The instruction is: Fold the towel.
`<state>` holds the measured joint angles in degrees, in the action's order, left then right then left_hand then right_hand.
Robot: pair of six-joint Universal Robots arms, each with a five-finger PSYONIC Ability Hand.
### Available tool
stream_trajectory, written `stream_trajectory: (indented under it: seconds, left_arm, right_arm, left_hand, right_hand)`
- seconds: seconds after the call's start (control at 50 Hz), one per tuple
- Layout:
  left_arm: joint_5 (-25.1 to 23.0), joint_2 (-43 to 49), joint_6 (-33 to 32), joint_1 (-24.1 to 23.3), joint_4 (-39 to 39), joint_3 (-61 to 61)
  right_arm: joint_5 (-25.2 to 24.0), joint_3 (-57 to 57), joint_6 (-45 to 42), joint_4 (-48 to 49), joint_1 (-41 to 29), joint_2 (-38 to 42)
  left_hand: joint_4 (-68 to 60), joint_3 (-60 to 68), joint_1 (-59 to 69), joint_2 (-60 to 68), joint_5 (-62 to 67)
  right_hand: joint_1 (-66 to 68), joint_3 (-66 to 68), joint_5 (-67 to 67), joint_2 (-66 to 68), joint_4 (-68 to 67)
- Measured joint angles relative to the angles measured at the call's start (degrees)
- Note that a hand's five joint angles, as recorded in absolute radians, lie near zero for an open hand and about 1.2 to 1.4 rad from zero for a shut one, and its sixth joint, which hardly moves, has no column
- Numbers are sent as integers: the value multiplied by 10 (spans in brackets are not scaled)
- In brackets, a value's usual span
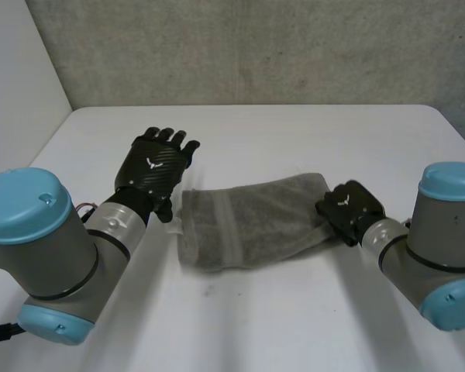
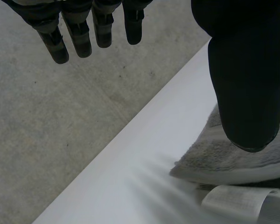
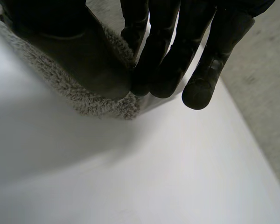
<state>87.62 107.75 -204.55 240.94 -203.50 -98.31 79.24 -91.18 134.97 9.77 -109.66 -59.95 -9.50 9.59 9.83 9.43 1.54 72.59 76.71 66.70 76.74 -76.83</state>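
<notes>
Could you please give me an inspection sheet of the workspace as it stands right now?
Surface: white table, carrying only the towel.
Job's things: grey towel lies rumpled between the two arms, not neatly folded.
Clutter: nothing seen.
Robot hands: left robot hand is open beside one end of the towel and holds nothing; right robot hand pinches the towel's other end between thumb and fingers.
Cables: nothing seen across the table.
Surroundings: grey concrete wall behind the table.
</notes>
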Motion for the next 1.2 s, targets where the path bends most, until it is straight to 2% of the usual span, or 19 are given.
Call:
stream_trajectory:
  seconds: [0.08,0.22,0.26,0.36,0.44,0.46,0.48,0.52,0.54,0.56,0.58,0.64,0.78,0.9,1.04,1.2]
  left_arm:
    - [1,-6,0,5,0,-2]
    - [18,-28,0,30,2,-7]
    - [38,-35,0,44,2,-9]
    - [78,-45,2,74,4,-13]
    - [92,-49,2,92,4,-21]
    - [93,-49,2,95,4,-23]
    - [93,-49,2,96,4,-24]
    - [93,-49,2,97,3,-26]
    - [92,-49,2,96,3,-26]
    - [91,-49,2,96,2,-25]
    - [90,-48,3,94,2,-24]
    - [89,-46,4,88,1,-18]
    - [82,-24,40,40,1,14]
    - [73,22,100,-10,6,28]
    - [65,99,138,-40,24,41]
    - [79,173,143,-42,108,87]
  right_arm:
    - [0,37,-8,6,-18,0]
    - [-7,159,-9,2,-143,33]
    - [-20,203,-11,-5,-196,60]
    - [-63,269,-23,-39,-274,122]
    - [-87,310,-40,-81,-305,166]
    - [-88,321,-44,-92,-309,176]
    - [-87,325,-46,-96,-310,179]
    - [-79,335,-44,-105,-310,183]
    - [-70,341,-37,-110,-308,181]
    - [-67,342,-33,-111,-307,180]
    - [-55,344,-17,-113,-302,172]
    - [-38,340,24,-114,-287,151]
    - [-19,289,193,-111,-207,85]
    - [-20,268,290,-119,-158,86]
    - [-21,302,313,-156,-148,146]
    - [-20,372,305,-217,-154,211]
  left_hand:
    - [0,0,0,0,0]
    - [0,0,0,0,0]
    - [0,0,0,0,0]
    - [0,0,0,0,0]
    - [0,0,0,0,0]
    - [0,0,0,0,0]
    - [0,0,0,0,0]
    - [0,0,0,0,0]
    - [0,0,0,0,0]
    - [0,0,0,0,0]
    - [0,0,0,0,0]
    - [0,0,0,0,0]
    - [0,0,0,0,0]
    - [0,0,0,0,0]
    - [-2,2,2,3,0]
    - [-4,2,1,5,0]
  right_hand:
    - [5,0,0,0,-1]
    - [7,0,2,0,-1]
    - [7,0,2,0,-1]
    - [7,0,2,0,-1]
    - [9,0,2,0,-1]
    - [-18,-36,-38,-37,37]
    - [-33,-59,-61,-61,60]
    - [-149,-181,-188,-184,182]
    - [-280,-306,-305,-310,308]
    - [-336,-362,-376,-366,363]
    - [-464,-489,-512,-495,491]
    - [-563,-606,-628,-609,607]
    - [-592,-624,-632,-622,621]
    - [-592,-624,-632,-622,621]
    - [-592,-624,-632,-622,621]
    - [-597,-624,-632,-622,621]
